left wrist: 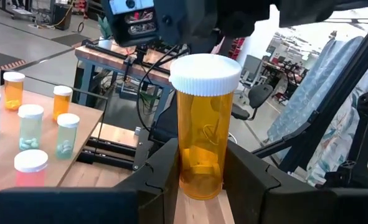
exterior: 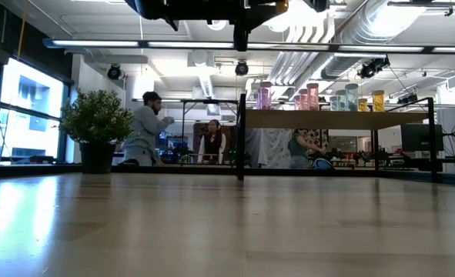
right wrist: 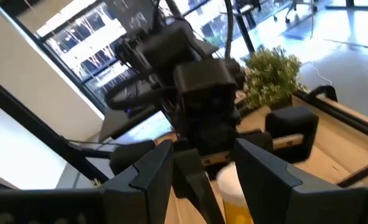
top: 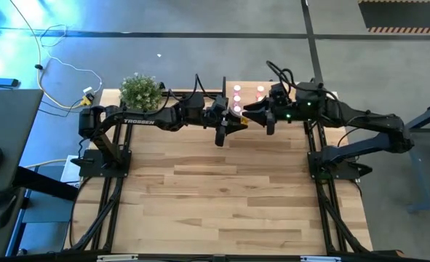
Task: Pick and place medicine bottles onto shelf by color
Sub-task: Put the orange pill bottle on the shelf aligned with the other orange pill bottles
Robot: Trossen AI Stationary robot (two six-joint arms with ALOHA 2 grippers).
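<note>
"TROSSEN" stands in white letters on the left arm (top: 143,121).

Both arms crowd the shelf's (top: 249,86) near edge; bottles (left wrist: 31,124) apparently fill its surface.

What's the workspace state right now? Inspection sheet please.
Surface: plank table, bare across its front and middle.
Job's things: shelf at the far edge carries pink, pale green and orange bottles; one orange bottle with a white cap is off the shelf, held upright.
Clutter: potted plant at the far left corner.
Grippers: left gripper shut on the orange bottle near the shelf; right gripper faces it close by, the bottle's white cap seen between its fingers.
Cables: white and yellow leads on the floor left of the table.
Surroundings: people in the room behind.
</note>
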